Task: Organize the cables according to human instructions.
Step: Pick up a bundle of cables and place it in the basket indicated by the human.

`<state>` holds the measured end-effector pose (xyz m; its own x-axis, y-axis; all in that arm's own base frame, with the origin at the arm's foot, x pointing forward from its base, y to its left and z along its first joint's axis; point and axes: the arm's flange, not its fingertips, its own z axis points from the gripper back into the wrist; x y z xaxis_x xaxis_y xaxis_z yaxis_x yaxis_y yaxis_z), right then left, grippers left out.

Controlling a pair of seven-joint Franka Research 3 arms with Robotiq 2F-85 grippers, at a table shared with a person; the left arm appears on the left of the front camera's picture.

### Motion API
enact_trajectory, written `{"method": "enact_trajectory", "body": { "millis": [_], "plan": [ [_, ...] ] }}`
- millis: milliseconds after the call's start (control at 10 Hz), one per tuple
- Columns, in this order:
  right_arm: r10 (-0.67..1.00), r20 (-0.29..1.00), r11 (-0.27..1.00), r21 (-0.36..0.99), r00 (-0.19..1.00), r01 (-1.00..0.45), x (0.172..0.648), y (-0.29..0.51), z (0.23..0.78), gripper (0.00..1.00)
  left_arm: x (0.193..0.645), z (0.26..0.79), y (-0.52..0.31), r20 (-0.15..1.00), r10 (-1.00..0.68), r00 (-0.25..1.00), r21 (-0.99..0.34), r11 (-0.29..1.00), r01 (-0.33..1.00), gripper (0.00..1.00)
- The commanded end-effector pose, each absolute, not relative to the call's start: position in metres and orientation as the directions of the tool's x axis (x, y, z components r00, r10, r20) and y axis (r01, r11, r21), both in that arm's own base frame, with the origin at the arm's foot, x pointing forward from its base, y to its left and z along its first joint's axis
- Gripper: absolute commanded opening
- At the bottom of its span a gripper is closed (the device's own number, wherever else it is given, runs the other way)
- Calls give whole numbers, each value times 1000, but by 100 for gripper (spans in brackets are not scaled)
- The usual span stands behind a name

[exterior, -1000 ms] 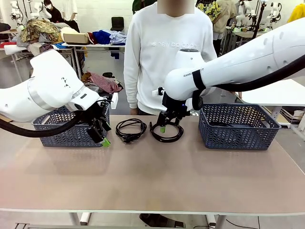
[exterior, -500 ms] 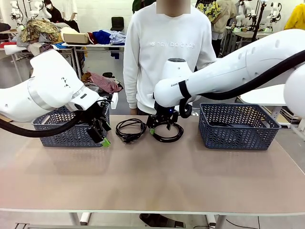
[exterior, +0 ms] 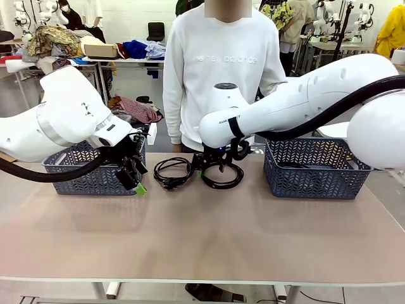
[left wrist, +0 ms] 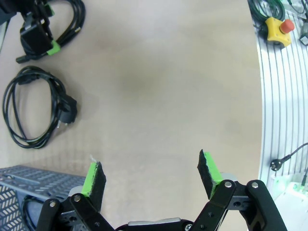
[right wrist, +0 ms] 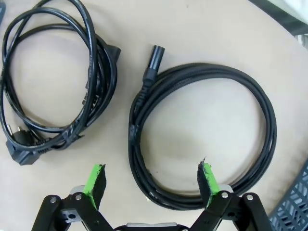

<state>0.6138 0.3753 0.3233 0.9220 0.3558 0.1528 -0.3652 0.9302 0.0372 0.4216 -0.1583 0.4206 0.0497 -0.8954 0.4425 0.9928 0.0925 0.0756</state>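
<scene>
Right claw (right wrist: 151,175) is hanging spread over one coiled cable (right wrist: 269,120); left claw (left wrist: 151,173) is hanging spread above the surface (left wrist: 159,86).

From the front, your left arm (exterior: 63,120) covers most of the left basket (exterior: 88,180), so you cannot tell what lies in it. The left wrist view cuts that basket off at its bottom corner, with a bit of black cord (left wrist: 24,211) inside. The right basket (exterior: 316,168) is too dark behind its lattice to read. In the right wrist view, the left coil (right wrist: 98,62) runs off the left edge. The right gripper (exterior: 212,170) has fingertips too small to judge from the front.
</scene>
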Motion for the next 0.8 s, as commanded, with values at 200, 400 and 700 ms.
{"method": "enact_trajectory", "body": {
  "millis": [200,400,700],
  "plan": [
    [316,151,948,-13,936,-318,627,386,316,100,421,421,-157,442,-896,51,75,94,993,100],
    [312,149,950,-25,939,-311,629,387,315,100,421,421,-157,442,-896,51,75,94,993,100],
    [299,130,954,-21,945,-299,635,390,309,100,421,421,-157,442,-896,51,75,94,993,100]
  ]
}}
